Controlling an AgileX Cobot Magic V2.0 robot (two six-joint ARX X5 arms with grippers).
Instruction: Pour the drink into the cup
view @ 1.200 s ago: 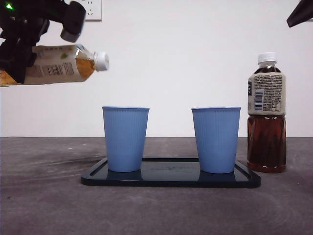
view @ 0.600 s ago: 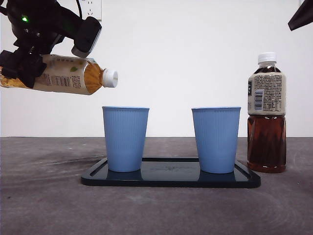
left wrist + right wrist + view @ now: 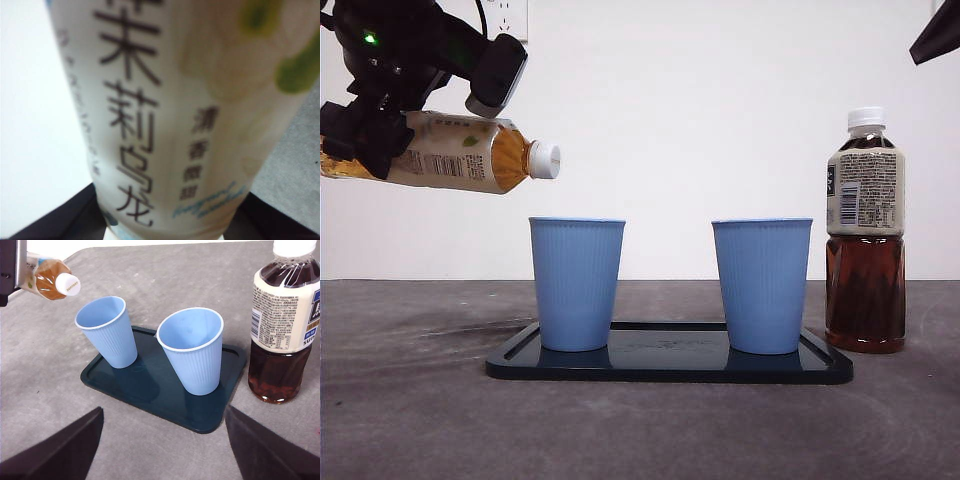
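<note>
My left gripper is shut on a pale-labelled tea bottle, held nearly level in the air. Its white cap is on and points toward the left blue cup, just above and to the left of the rim. In the left wrist view the bottle's label fills the picture between the dark jaws. A second blue cup stands to the right on the same dark tray. My right gripper hangs open on the near side of the tray, holding nothing.
A capped bottle of dark tea stands upright on the grey table just right of the tray. The waiting right arm shows as a black tip at the top right corner. A white wall runs behind.
The left gripper carried the bottle to the right, toward the left cup, and tipped its neck slightly down. In the last half second it has barely moved.
</note>
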